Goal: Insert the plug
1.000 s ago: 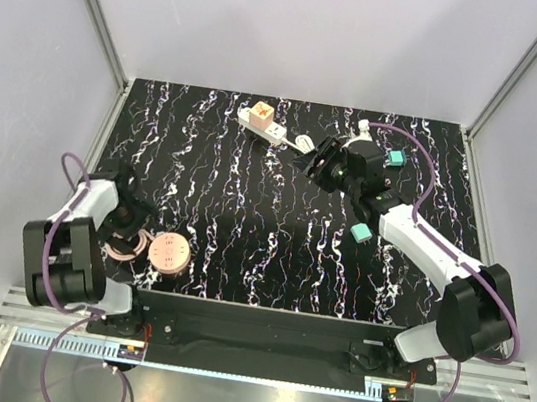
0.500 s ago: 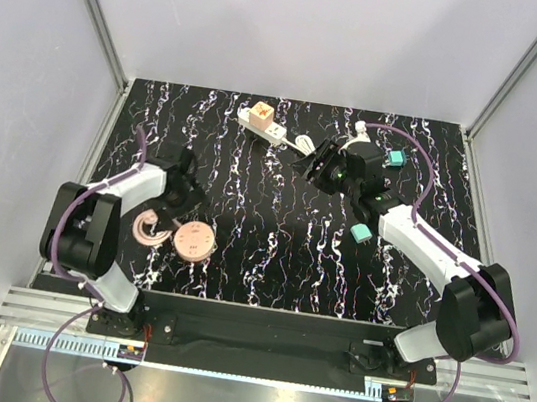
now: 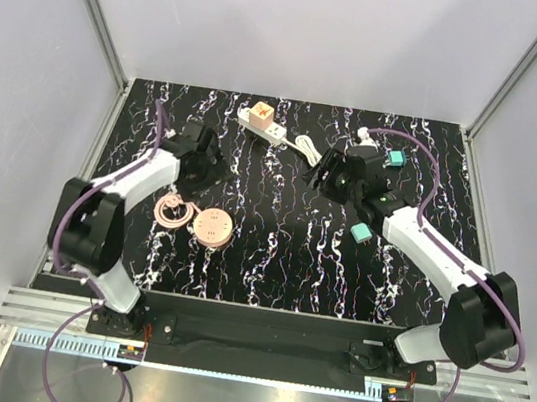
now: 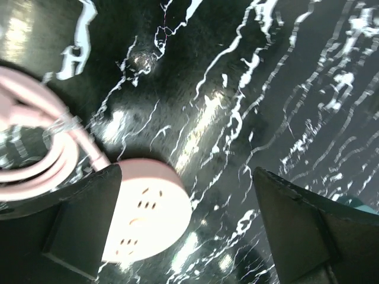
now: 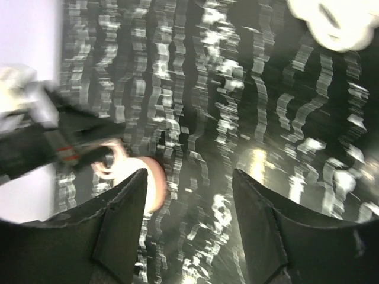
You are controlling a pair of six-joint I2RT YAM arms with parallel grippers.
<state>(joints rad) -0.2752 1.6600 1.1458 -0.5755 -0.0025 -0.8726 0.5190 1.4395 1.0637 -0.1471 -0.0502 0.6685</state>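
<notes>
**Current step — pre-grasp, nothing held.**

1. Left pincer [image 4: 186, 195]: the fingers stand wide apart with part of the pink socket and bare surface [image 3: 269, 262] showing between them. It hovers at the upper left of the top view. The round pink socket [image 3: 212, 226] lies low and left of centre, its coiled pink cord [image 3: 174, 210] touching it on the left. In the left wrist view the socket is partly hidden behind one finger, but much of it shows between the two.
2. Right pincer [image 5: 189, 177]: the fingers are apart and empty, right of centre in the top view.
3. Plug: I cannot make it out for certain. I take it to be the free end of the white cable [image 3: 305, 147], which runs from the white power strip [image 3: 262, 122] at upper centre and ends just left of the right pincer. A blurred white shape at the upper right of the right wrist view may be this plug.

**Next move — my judgement.** Bring the right pincer over the cable end and clamp the plug body squarely, with the prongs left free. The left pincer is placed to steady the pink socket, if that is the intended receptacle.
</notes>
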